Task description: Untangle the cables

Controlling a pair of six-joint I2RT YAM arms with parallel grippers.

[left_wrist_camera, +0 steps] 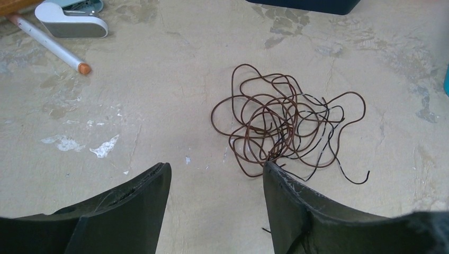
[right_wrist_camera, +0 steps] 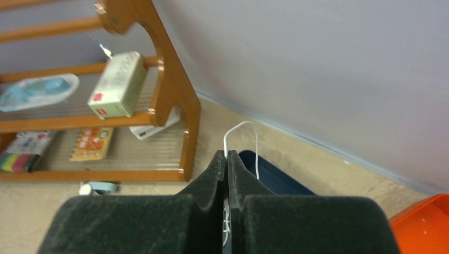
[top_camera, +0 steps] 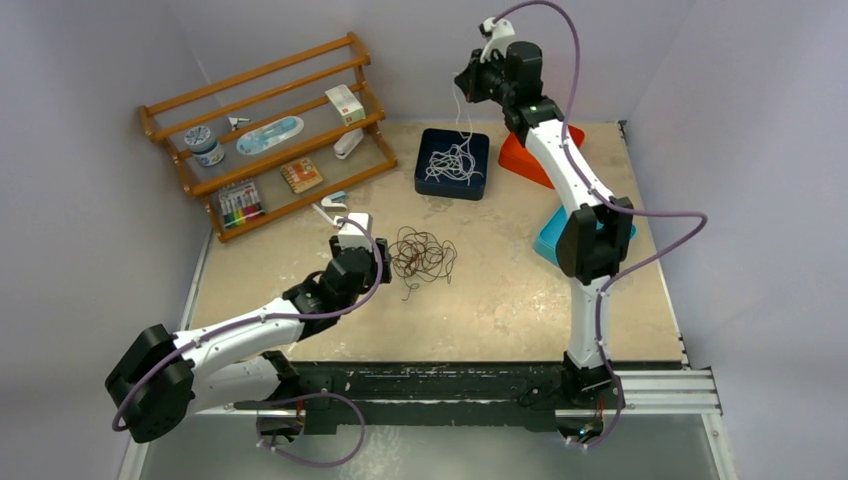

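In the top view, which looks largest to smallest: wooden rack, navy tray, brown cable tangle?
1. wooden rack, clearly largest.
2. navy tray and brown cable tangle look about alike, so I do not rank them.

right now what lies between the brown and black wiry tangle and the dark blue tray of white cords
Only bare beige tabletop separates the brown and black tangle from the dark blue tray of white cords; the top view shows it.

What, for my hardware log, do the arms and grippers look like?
Both the left arm and right arm have white shells, black joints and a purple hose looping alongside. The left gripper and right gripper each have two broad matte-black fingers.
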